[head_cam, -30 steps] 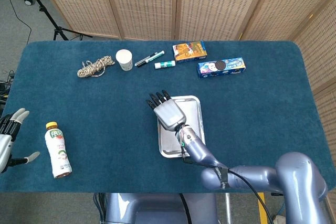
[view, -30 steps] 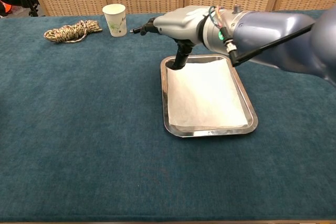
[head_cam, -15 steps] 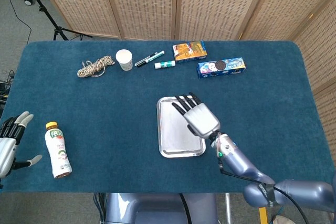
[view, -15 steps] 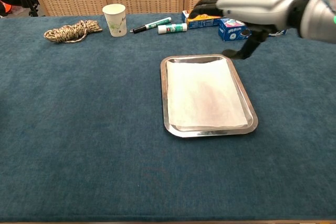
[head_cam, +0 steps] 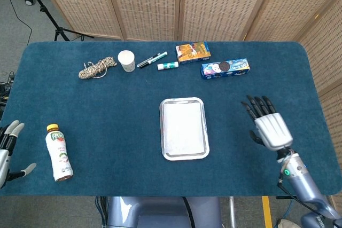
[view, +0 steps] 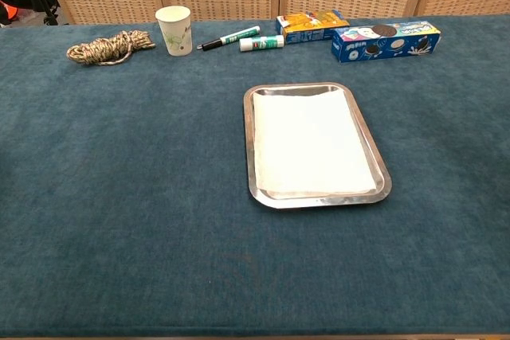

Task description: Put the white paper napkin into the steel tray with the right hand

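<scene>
I'm working in what looks like a robot test room or lab, not a home. My bench [head_cam: 107, 110] is covered in blue-green carpet-like cloth and closed off behind by woven folding screens [head_cam: 160, 4]. To one side, a black tripod stand [head_cam: 51, 17] with a cable stands on a grey floor [head_cam: 10, 20]. The items on the bench are a staged mix: a rope coil [head_cam: 96, 69], paper cup [head_cam: 126, 60], markers [head_cam: 152, 59], snack boxes [head_cam: 225, 68], a drink bottle [head_cam: 59, 152] and a steel tray [head_cam: 184, 129].
</scene>
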Controlling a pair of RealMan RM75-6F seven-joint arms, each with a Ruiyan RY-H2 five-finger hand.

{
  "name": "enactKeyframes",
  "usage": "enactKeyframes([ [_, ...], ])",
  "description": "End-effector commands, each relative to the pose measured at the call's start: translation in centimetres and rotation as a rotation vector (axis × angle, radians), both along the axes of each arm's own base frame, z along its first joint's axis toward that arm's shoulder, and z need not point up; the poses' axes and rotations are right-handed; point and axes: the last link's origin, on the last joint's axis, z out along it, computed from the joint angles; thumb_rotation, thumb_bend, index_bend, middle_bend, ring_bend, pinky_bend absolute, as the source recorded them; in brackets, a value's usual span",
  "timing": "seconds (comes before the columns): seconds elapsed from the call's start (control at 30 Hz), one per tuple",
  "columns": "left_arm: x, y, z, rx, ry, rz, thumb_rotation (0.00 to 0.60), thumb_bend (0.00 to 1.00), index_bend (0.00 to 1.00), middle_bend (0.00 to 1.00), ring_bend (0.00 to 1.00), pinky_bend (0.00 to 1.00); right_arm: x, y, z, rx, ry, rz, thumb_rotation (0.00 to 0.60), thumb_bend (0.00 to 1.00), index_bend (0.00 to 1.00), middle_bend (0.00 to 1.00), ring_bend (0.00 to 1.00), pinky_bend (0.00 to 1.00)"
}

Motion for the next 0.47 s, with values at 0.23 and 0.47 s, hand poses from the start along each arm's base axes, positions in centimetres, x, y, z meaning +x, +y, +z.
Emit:
enactKeyframes([
  [0.23,-1.0,-0.9,-0.1,0.022,0.027,0.028,0.6,0.0,0.0,0.0,0.0,0.0,-6.2,6.2,2.4,-0.092,-0.111,-0.102,0.6,0.0,0.03,0.0,0.0,0.0],
  [0.47,-1.0,-1.1,-0.1,0.042,0.056,0.016,0.6,0.0,0.0,0.0,0.0,0.0,-6.5,9.2,2.3,-0.15,-0.163,-0.099,0.6,0.0,0.03,0.0,0.0,0.0],
])
